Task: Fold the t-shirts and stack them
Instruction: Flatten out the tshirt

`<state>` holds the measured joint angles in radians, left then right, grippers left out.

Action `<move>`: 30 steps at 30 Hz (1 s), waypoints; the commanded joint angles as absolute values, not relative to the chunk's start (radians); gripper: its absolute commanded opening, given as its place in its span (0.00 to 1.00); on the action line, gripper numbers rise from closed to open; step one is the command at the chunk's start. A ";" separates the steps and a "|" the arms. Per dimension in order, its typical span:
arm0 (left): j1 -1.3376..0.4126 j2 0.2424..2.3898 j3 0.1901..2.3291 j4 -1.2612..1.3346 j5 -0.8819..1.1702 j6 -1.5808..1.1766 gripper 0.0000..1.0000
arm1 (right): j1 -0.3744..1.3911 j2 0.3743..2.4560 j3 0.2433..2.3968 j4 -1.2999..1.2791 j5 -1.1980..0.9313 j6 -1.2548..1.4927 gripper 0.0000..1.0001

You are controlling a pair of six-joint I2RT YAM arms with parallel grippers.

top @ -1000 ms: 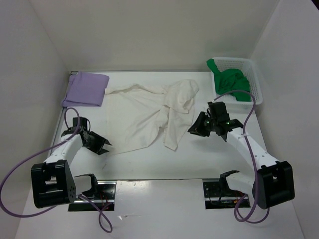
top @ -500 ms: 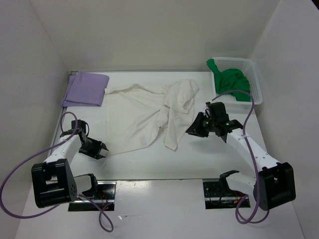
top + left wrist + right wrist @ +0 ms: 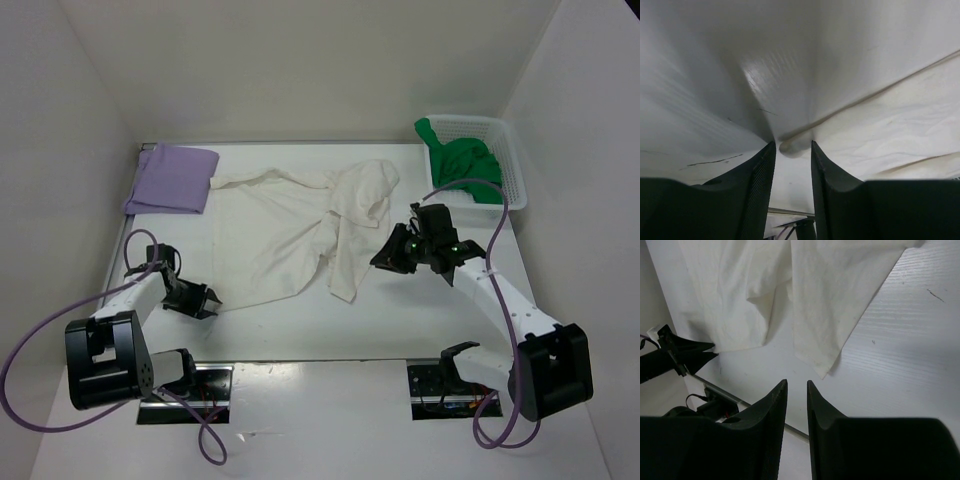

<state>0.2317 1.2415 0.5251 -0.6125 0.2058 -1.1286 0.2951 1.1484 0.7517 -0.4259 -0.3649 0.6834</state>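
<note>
Lying spread and rumpled across the middle of the table in the top view, the cream t-shirt is stretching from the far edge toward the arms. The lavender t-shirt is sitting folded at the far left corner, and the green t-shirt is resting bunched in the white basket at the far right. The left gripper is reaching to the cream shirt's near left corner, while the right gripper is hovering just beside the shirt's right side. From the left wrist, the left gripper is showing its jaws narrowly apart, with a rolled corner of the cream t-shirt sitting right between the tips; whether they are pinching it cannot be told. From the right wrist, the right gripper is holding its jaws only a sliver apart with nothing between them, pointing down at bare table near the hanging end of the cream t-shirt.
</note>
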 commanded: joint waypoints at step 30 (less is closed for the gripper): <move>0.077 1.295 0.844 -0.480 0.156 -0.925 0.00 | 0.453 1.430 0.520 -0.054 -0.376 1.040 0.53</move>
